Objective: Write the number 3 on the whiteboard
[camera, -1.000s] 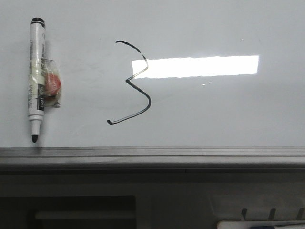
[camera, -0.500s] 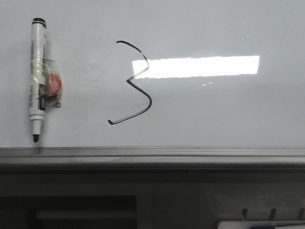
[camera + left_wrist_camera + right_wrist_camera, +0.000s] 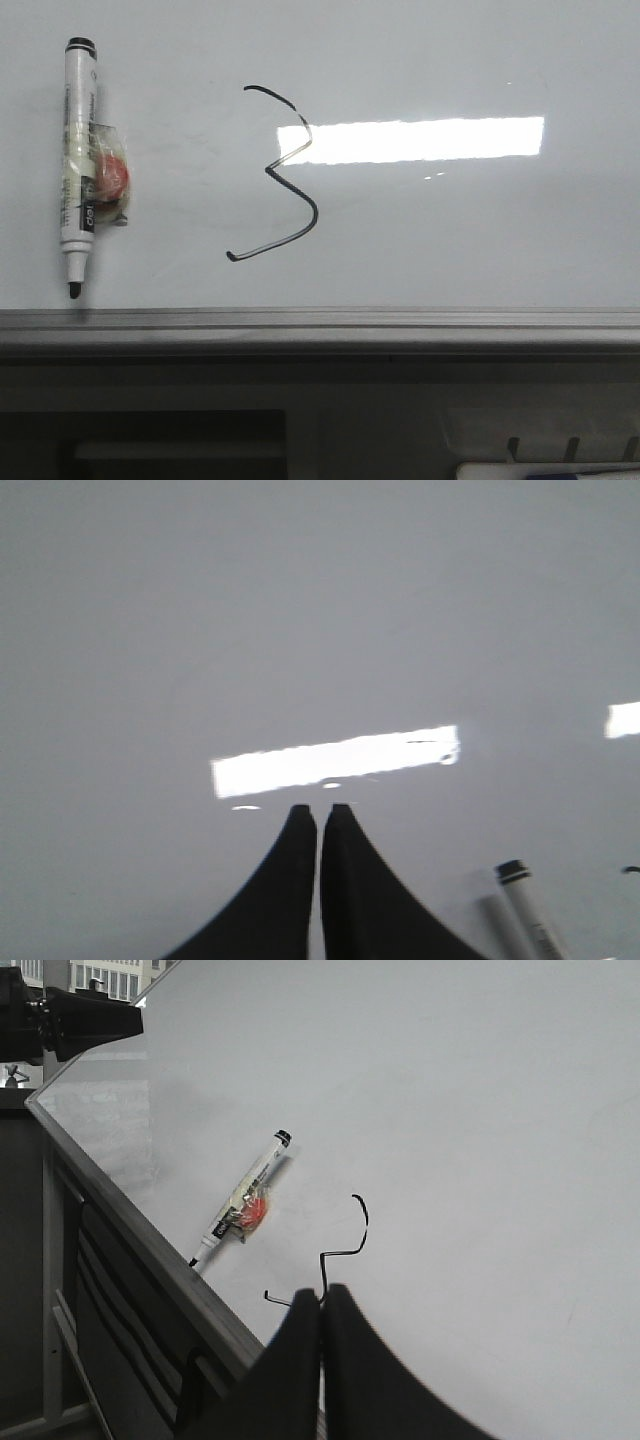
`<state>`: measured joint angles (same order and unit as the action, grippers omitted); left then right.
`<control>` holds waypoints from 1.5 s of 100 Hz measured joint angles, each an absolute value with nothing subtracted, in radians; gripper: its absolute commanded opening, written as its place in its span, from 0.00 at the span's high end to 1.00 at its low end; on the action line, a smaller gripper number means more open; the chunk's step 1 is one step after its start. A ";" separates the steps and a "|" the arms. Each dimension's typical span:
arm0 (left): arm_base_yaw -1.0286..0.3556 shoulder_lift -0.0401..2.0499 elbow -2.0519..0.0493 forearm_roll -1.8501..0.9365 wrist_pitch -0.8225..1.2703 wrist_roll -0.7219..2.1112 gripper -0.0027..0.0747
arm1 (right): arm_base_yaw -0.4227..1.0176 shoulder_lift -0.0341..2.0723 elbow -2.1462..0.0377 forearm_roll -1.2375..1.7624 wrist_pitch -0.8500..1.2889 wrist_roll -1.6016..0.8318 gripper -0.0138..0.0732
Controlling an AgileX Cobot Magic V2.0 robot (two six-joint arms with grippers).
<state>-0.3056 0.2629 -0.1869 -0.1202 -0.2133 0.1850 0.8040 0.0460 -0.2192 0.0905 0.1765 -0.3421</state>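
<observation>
The whiteboard (image 3: 480,240) fills the front view, glossy and pale, and a bright rectangular light reflection (image 3: 420,138) is thrown across its middle. The number 3 (image 3: 283,175) is seen drawn in thin black line, angular, left of centre, its upper bend just touched by the left end of the reflection. Well to the left of it, a marker pen (image 3: 78,165) is laid flat on the board, black end cap away from the robot and bare tip pointed at the grey metal ledge (image 3: 320,322) that runs along the near edge. An orange-red lump under clear tape (image 3: 108,175) is fixed to the barrel's right side.

No arm is caught in the front view. In the left wrist view, the left gripper (image 3: 319,810) is held above bare board, its two black fingers pressed together with only a hairline between them and nothing gripped; the marker's cap end (image 3: 524,905) is glimpsed off to one side, blurred.

In the right wrist view, the right gripper (image 3: 322,1295) is likewise brought together, fingers closed on nothing, and its tips are set in front of the drawn 3 (image 3: 340,1250), part of which is hidden behind them. Whether they touch the board cannot be told. The marker (image 3: 240,1210) is seen beyond, apart from the figure, near the ledge (image 3: 140,1230).
</observation>
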 measured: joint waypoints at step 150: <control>0.035 -0.004 0.002 0.022 0.333 -0.009 0.99 | 0.804 0.046 -0.219 0.091 0.176 -0.342 0.89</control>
<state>0.0349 -0.0045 0.0016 0.0220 0.3333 -0.0095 0.8040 0.0460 -0.2192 0.0905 0.1765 -0.3421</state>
